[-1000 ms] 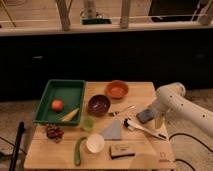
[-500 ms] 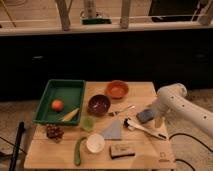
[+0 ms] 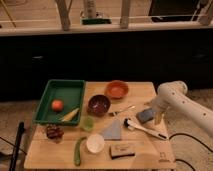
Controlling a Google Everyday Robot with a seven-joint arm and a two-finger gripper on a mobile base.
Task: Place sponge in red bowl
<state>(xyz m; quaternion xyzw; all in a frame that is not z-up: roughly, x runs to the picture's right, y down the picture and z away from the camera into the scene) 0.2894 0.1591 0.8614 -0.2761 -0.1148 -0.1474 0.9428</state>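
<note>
My tool (image 3: pixel 156 116) hangs low at the right edge of the desk (image 3: pixel 150 150), right against the sponge (image 3: pixel 144 116). It is not gripping the sponge. The sponge's long axis slants near-left to far-right. Mostly bare wood separates it from the red bowl (image 3: pixel 117 89) by the far edge.

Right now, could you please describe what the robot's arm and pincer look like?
The arm is smooth, cream-white and tubular, with a rounded, bulbous joint; a row of small dark dots shows on it. Its pincer, pale like the arm, is at the wooden table's right edge, beside the small blue-grey rectangular sponge.
</note>
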